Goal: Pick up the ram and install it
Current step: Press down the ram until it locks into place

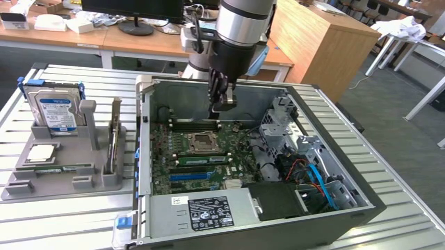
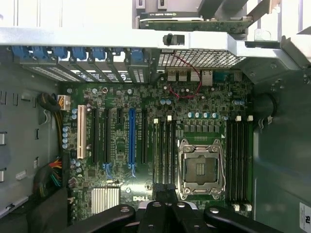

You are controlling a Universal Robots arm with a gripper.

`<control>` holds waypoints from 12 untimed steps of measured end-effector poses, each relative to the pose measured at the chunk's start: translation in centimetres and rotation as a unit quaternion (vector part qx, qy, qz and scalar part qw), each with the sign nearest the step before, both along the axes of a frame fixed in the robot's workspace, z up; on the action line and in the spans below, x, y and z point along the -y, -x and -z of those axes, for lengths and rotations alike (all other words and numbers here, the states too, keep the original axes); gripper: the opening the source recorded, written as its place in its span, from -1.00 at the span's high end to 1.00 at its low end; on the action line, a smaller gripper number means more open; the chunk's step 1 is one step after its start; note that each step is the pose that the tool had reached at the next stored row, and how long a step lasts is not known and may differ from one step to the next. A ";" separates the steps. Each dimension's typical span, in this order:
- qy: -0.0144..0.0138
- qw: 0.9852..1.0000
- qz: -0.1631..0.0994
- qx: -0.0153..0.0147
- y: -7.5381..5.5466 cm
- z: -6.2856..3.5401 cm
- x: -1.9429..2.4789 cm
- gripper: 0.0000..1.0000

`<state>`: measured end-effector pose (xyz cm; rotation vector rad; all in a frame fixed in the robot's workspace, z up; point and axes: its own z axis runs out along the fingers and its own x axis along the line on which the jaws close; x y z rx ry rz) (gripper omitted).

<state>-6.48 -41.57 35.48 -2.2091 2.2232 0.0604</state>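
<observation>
Jaws (image 2: 167,206) shut, tips in view, above motherboard (image 2: 146,145), RAM (image 1: 112,136) edge-on in holder (image 1: 62,166).

1. The table (image 1: 389,172) has a top of pale metal slats running side to side.
2. Behind it stand wooden desks (image 1: 139,41), with a dark monitor base (image 1: 135,27) and white boxes (image 1: 50,22) on top.
3. A wooden cabinet (image 1: 326,47) stands toward the exterior view's right.
4. The floor (image 1: 389,104) is grey carpet.
5. White table legs (image 1: 393,49) show at the far right.
</observation>
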 end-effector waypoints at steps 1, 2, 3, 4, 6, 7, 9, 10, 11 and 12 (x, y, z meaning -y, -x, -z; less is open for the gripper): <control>0.000 1.000 0.000 0.000 -0.1 0.00 0.00 0.80; 0.000 1.000 0.000 0.000 -0.2 0.00 0.00 0.80; 0.000 1.000 0.000 0.000 -0.4 0.00 0.01 0.80; 0.000 1.000 0.000 0.000 -0.5 0.00 0.01 0.80; 0.000 1.000 0.000 0.000 -0.7 0.00 0.01 0.80; 0.000 1.000 0.000 0.000 -0.8 0.00 0.02 0.80; 0.000 1.000 0.000 0.000 -1.0 0.00 0.02 0.80; 0.000 1.000 0.000 0.000 -1.1 0.00 0.02 0.80; 0.000 1.000 0.000 0.000 -1.1 0.00 0.02 0.80; 0.000 1.000 0.000 0.000 -1.2 0.00 0.02 0.80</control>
